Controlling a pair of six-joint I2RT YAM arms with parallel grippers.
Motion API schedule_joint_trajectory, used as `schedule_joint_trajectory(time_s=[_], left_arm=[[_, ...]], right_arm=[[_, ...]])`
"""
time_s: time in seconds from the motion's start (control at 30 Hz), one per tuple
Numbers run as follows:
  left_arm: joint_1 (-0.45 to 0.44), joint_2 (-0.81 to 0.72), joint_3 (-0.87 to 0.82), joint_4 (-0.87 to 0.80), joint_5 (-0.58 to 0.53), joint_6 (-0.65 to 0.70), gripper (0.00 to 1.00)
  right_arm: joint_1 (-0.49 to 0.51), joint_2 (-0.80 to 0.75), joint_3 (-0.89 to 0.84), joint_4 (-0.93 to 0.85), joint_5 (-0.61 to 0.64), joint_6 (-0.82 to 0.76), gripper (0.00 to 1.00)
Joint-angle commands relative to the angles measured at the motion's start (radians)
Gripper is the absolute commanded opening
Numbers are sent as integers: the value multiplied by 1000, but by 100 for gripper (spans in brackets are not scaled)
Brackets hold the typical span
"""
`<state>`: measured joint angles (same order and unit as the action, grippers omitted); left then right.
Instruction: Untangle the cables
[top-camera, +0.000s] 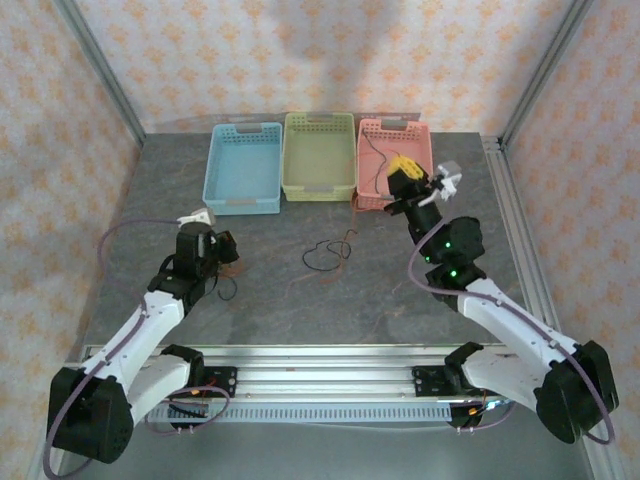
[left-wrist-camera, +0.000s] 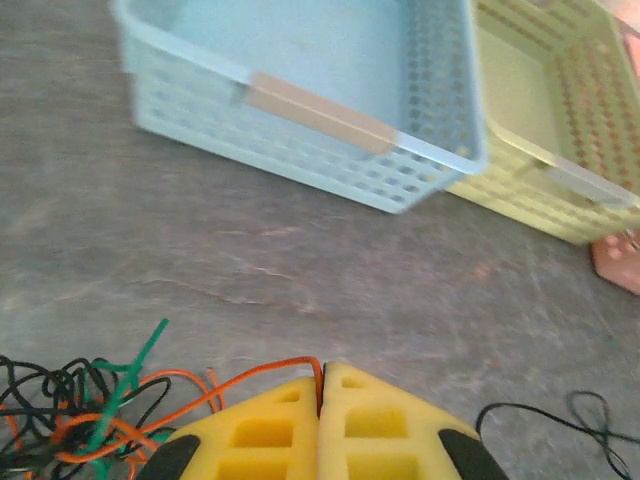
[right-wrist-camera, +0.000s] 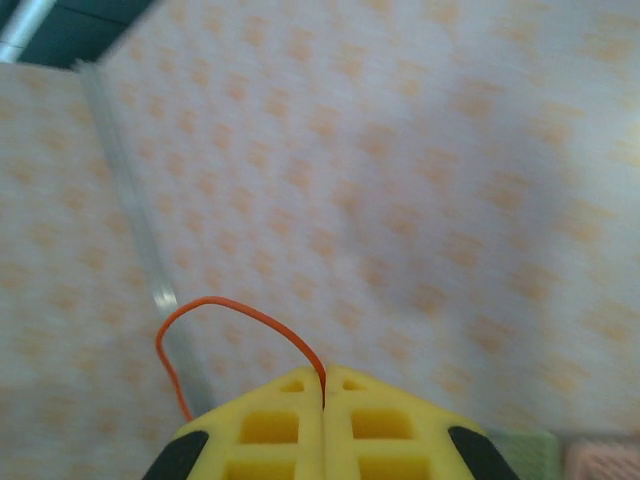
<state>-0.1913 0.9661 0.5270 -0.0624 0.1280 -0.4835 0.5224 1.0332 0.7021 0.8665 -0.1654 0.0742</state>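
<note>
Your left tool (left-wrist-camera: 322, 384) is fully closed, its yellow pads pinching a red-orange wire (left-wrist-camera: 255, 374). That wire runs straight back into the tangle of cables (left-wrist-camera: 70, 405), a bunch of black, orange and one green strand (left-wrist-camera: 138, 362) lying toward the left side of the worktop (top-camera: 300, 310). Your right tool (right-wrist-camera: 323, 386) is closed too, gripping another red-orange wire (right-wrist-camera: 235, 308) that arches up from its tips. It is raised above the pink basket (top-camera: 395, 128) at the far right of the worktop. A single black cable (top-camera: 325, 255) lies loose in the middle of the worktop, apart from both tools.

Watch the left pull first. If the pinched wire is knotted into the bunch, lifting it will likely cinch the loops tighter or drag the whole tangle along instead of freeing one strand.

On the right, the wire is very thin, so it may slide out of the pads. Its hanging end could also catch in the holes of the basket wall and tip or shift the basket. Whether the two tools hold the same wire you cannot tell from here; if they do, moving them apart risks snapping it taut.

No brand or writing is legible. The blue basket (left-wrist-camera: 300, 160) has a plain beige strip (left-wrist-camera: 320, 112) on its rim, and it looks blank.
</note>
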Motion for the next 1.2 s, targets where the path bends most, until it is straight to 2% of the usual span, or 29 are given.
schedule_joint_trajectory(time_s=[0.0,0.1,0.17,0.27,0.4,0.6,0.67,0.83,0.97,1.03,1.17], left_arm=[[-30,27,28,81,30,43,0],[-30,44,28,98,36,37,0],[-30,49,23,112,38,26,0],[-30,50,9,141,43,14,0],[-29,45,-14,168,16,0,0],[-30,12,-49,217,46,8,0],[-30,1,-61,247,80,14,0],[-36,39,-42,285,216,13,0],[-96,110,32,243,283,34,0],[-140,149,96,181,283,62,0],[-234,234,221,58,266,117,0]], right_arm=[[6,42,148,-58,-187,79,0],[9,107,287,-81,-240,79,0],[14,143,358,-115,-200,64,0],[14,213,445,-65,-179,87,0],[20,285,590,-113,-250,85,0],[24,361,697,-100,-343,72,0],[26,373,708,-121,-331,63,0],[27,326,610,-161,-194,-38,0],[18,238,386,-152,-32,-103,0],[5,199,267,-122,52,-122,0],[-27,100,33,-52,304,-146,0]])
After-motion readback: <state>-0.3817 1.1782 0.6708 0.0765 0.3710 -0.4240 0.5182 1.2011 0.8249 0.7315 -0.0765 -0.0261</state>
